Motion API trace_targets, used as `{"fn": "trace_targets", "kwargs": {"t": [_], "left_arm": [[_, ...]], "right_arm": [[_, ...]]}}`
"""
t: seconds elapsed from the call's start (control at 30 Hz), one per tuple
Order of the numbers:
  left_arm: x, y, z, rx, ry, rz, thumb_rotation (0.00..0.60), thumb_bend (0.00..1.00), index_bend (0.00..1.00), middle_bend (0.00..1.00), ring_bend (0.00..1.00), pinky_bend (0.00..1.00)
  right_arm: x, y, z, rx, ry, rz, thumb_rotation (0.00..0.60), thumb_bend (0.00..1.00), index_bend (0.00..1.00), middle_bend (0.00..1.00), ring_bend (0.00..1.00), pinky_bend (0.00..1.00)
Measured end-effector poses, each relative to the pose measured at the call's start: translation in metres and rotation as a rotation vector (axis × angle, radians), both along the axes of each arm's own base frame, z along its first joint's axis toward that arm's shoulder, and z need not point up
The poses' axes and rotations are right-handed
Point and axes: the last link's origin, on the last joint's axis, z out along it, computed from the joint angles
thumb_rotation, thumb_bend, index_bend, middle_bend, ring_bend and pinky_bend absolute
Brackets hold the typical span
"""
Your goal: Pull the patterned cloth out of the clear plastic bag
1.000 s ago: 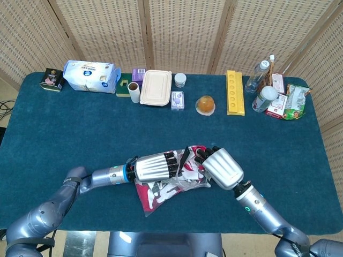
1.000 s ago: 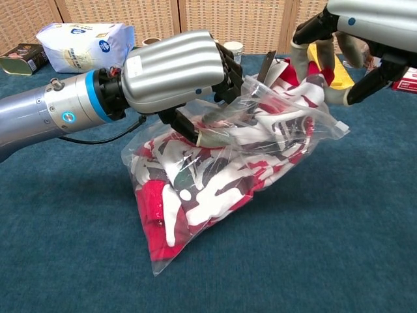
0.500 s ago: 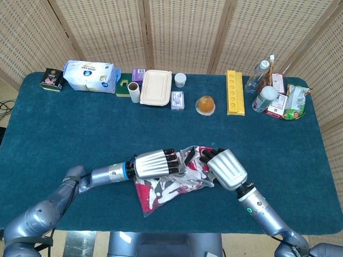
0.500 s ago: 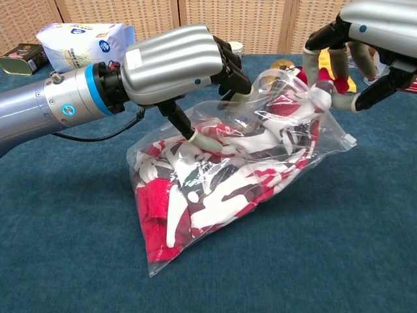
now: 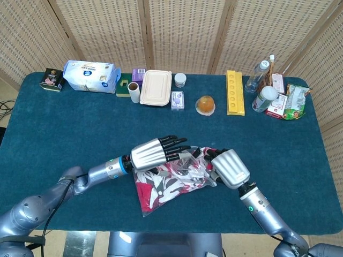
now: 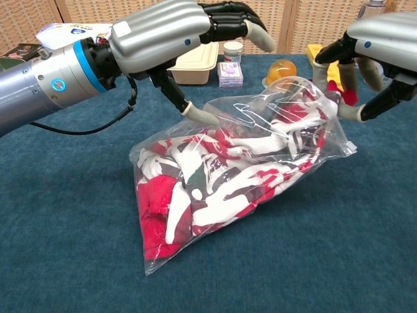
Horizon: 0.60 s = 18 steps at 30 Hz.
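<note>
The clear plastic bag (image 5: 199, 158) (image 6: 273, 104) lies on the blue table near its front edge. The red, white and black patterned cloth (image 5: 170, 182) (image 6: 215, 189) is bunched inside it. My left hand (image 5: 153, 152) (image 6: 163, 36) hovers over the bag's left top with its fingers stretched out and holds nothing; its thumb tip is at the plastic. My right hand (image 5: 230, 168) (image 6: 384, 36) is at the bag's right end, the mouth. There it pinches a red corner of the cloth between thumb and fingers.
Along the table's far edge stand a black tin (image 5: 52, 79), a tissue pack (image 5: 90, 76), a white lunchbox (image 5: 156, 87), an orange ball (image 5: 205, 105), a yellow tray (image 5: 235, 92), bottles (image 5: 257, 76) and snack bags (image 5: 293, 101). Wicker screens stand behind.
My left hand has let go of the bag, risen and spread its fingers. The bag has sunk flatter onto the table. My right hand has shifted slightly right, still pinching at the mouth.
</note>
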Motion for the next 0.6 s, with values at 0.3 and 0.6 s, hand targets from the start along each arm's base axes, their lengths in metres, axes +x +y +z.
{"fn": "trace_targets", "kwargs": {"t": [0.3,0.6], "left_arm": [[-0.029,-0.005,0.031,0.039,0.103,0.163,0.596,0.00,0.20,0.19,0.16,0.28],[-0.074,-0.012,0.055,0.062,0.315,0.358,0.560,0.00,0.25,0.19,0.16,0.27]], "right_arm": [[-0.022,-0.003,-0.004,0.010,0.014,-0.074,0.600,0.47,0.59,0.43,0.58,0.65],[-0.032,-0.001,-0.005,0.014,0.030,-0.100,0.600,0.48,0.59,0.43,0.58,0.65]]}}
